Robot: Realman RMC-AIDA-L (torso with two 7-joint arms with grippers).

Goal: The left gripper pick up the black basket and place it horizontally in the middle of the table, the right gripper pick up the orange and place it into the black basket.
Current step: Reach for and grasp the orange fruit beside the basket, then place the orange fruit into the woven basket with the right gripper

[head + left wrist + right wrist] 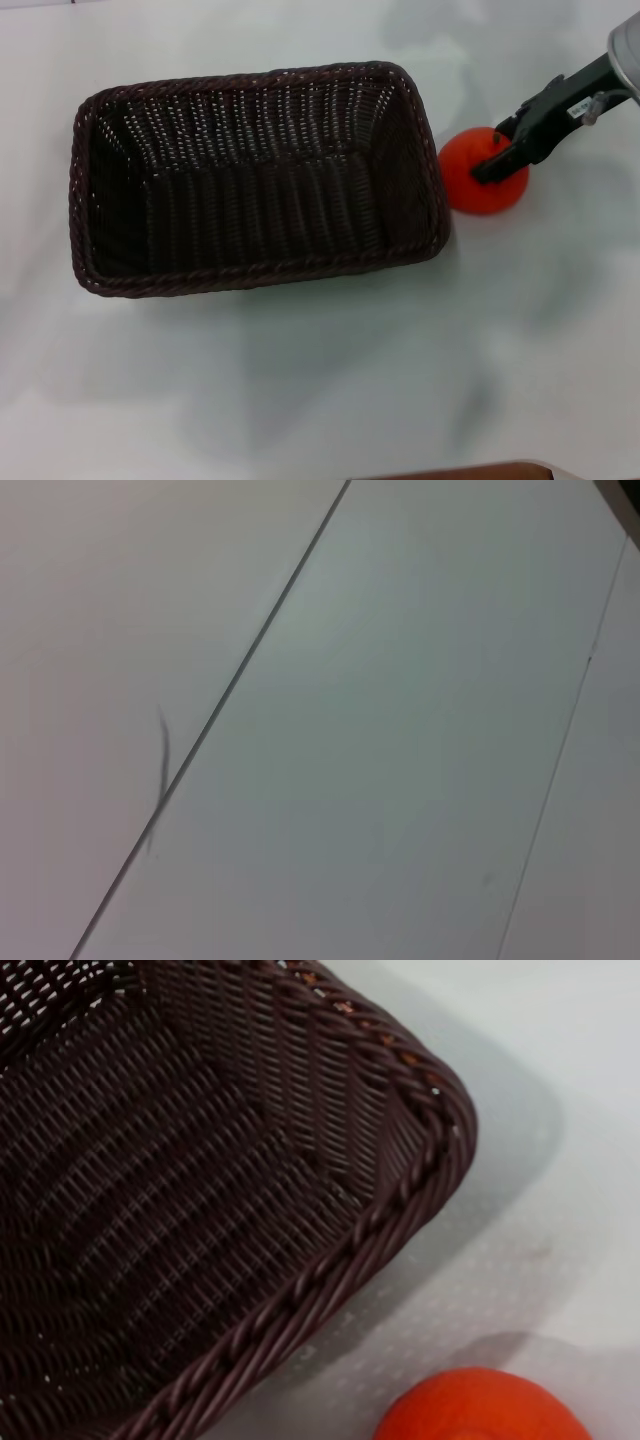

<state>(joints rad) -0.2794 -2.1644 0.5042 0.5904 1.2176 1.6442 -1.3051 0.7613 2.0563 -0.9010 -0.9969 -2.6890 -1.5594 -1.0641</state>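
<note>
One end effector, the right gripper (497, 152), angles onto the orange (484, 172) (grip unclear).

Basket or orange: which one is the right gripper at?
The orange. The right gripper sits over it, beside the black basket, which is empty.

The head view looked steeply down from above on the white table (300, 390), taking in the whole black basket (255, 180) lying lengthwise across the middle and the orange (484, 172) just beside its right end, with the right gripper (497, 152) reaching in from the far right. The right wrist view sat far closer and angled down, sharing with the head view one corner of the black basket (200, 1190) and part of the orange (480, 1407). The left wrist view faced only pale flat panels (380, 730) crossed by thin seams, sharing nothing recognisable with the other two.
</note>
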